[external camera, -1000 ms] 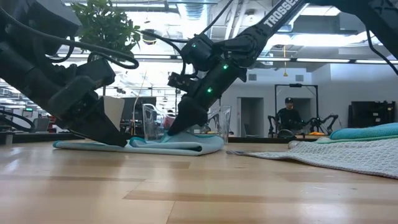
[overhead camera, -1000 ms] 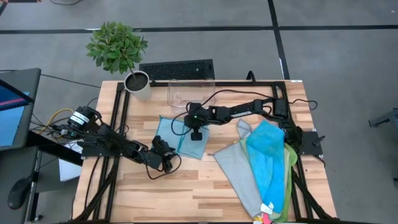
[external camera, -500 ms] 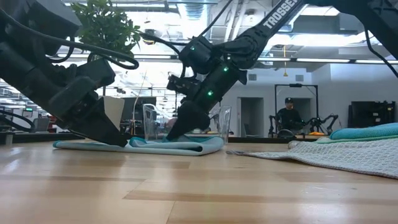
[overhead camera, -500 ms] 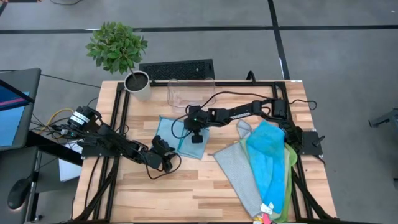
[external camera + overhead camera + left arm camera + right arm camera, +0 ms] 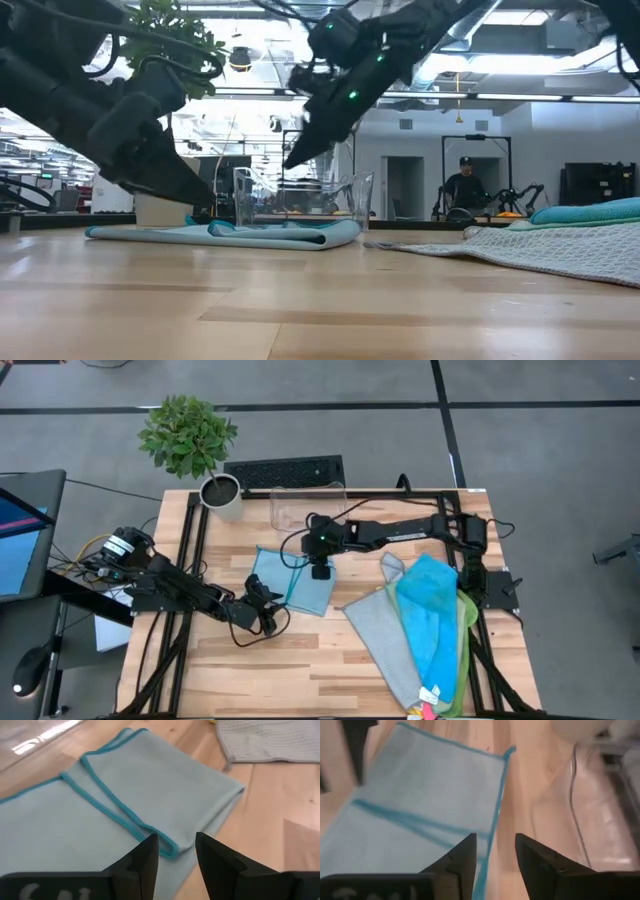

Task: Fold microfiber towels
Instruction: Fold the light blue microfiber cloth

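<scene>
A light blue microfiber towel (image 5: pixel 292 582) with teal edging lies folded flat on the table's middle; it also shows in the low view (image 5: pixel 270 236). My left gripper (image 5: pixel 176 851) is open and hovers just over the towel's near left part (image 5: pixel 268 607), touching nothing. My right gripper (image 5: pixel 495 851) is open too. It hangs well above the towel's far right part (image 5: pixel 320 569), and the low view shows it clear of the cloth (image 5: pixel 292 160). Several more towels, grey (image 5: pixel 385 635), teal (image 5: pixel 430 615) and green (image 5: pixel 466 645), lie piled at the right.
A clear plastic bin (image 5: pixel 308 508) stands at the far edge behind the folded towel. A potted plant (image 5: pixel 218 495) is at the far left corner, with a keyboard (image 5: pixel 285 470) beyond the table. Bare wood lies toward the near edge. A person (image 5: pixel 463 185) stands far back in the room.
My right gripper has lifted off the folded towel and gone up and toward the far edge. My left gripper has risen a little off the towel's near left part. The towel stays flat where it was.
</scene>
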